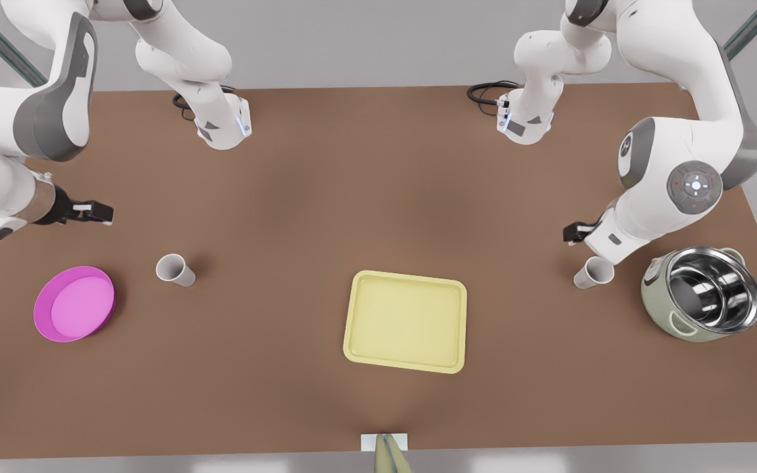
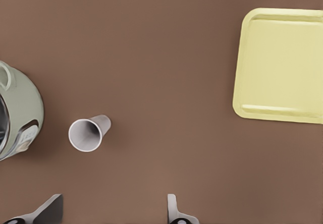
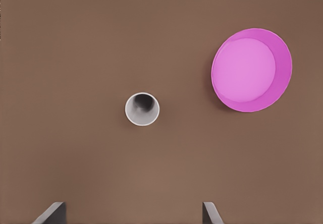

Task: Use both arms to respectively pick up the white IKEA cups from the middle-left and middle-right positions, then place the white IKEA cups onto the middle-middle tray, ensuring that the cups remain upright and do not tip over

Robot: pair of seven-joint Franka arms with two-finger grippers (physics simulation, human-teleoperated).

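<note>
Yellow tray [image 1: 405, 321] sits bare — 2 cups [image 1: 175, 269] [image 1: 593, 272] upright on the table, left hand [image 2: 113, 211] and right hand [image 3: 132, 215] both spread above them.

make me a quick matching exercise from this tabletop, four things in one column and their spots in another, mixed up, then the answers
Things:
1. tray
2. pink dish
3. steel pot
4. left gripper

Spots:
A. far end on the front view's left
B. above the cup beside the pot
C. middle of the table
D. far end on the front view's right

Pairs: 1-C, 2-A, 3-D, 4-B
</note>
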